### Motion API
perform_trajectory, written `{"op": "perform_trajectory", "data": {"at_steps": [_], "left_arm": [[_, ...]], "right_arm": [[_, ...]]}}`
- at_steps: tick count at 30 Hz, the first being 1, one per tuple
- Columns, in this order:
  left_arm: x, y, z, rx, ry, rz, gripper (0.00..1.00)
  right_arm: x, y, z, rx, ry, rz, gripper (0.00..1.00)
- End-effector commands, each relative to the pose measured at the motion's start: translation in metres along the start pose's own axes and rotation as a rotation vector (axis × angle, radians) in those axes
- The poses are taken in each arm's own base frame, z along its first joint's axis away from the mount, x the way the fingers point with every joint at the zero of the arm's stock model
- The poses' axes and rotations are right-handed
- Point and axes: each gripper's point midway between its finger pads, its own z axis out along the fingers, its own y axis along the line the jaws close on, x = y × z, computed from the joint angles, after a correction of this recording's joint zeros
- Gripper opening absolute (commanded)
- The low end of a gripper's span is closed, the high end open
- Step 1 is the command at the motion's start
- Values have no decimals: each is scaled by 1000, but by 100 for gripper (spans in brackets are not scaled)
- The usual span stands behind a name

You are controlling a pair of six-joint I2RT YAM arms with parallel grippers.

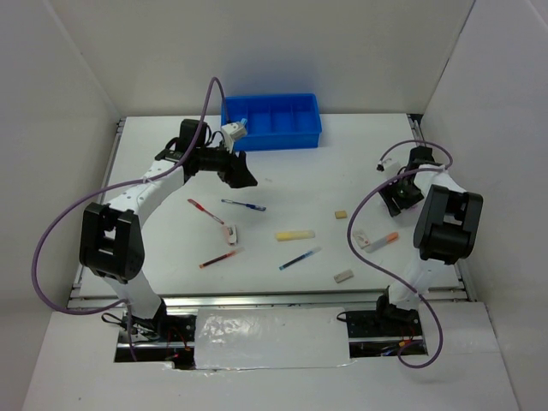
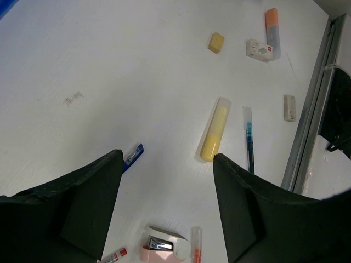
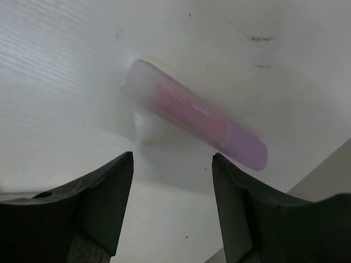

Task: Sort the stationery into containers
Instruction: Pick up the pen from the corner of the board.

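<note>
Stationery (image 1: 295, 234) lies loose on the table (image 1: 163, 240), blue tray (image 1: 272, 137) at the far edge. Right gripper (image 3: 171, 164) jaws wide, empty, hovering over a pink tube (image 3: 194, 118). Tube sits skewed to the jaws: I'd rotate the wrist square to the barrel, descend, pinch mid-body. Smooth, translucent, round plastic, so it'll likely roll or slip if clipped near the purple end. Left gripper (image 2: 167, 156) wide, empty, near the tray; matte, rounded yellow bar (image 2: 214, 129) lies ahead of it.

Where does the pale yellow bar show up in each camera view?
Top external: yellow bar near the picture's middle.
Left wrist: yellow bar right of centre, running up and down.
Right wrist: not in it.
Shared landmark: the blue pen beside it, in both of those views.
</note>
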Motion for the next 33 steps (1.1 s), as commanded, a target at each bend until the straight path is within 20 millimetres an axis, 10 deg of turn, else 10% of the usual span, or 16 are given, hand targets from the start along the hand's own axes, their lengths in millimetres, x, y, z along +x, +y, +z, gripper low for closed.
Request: {"op": "perform_trajectory", "data": {"at_steps": [1,11,23,33], "left_arm": [[-6,-3,1,35,-29,12,79],[-2,0,2,37,-26,8,78],[6,5,-3,1,-30,-19,76],[11,10,-2,-26,-30,-42,75]], "right_arm": [[-17,-18,-1,48,-53,31,66],[-27,-29,-3,100,-78,154,81],[-59,-6,-59,-3,-187,707,82],[-39,-39,-37,238,-145,1223,79]]}}
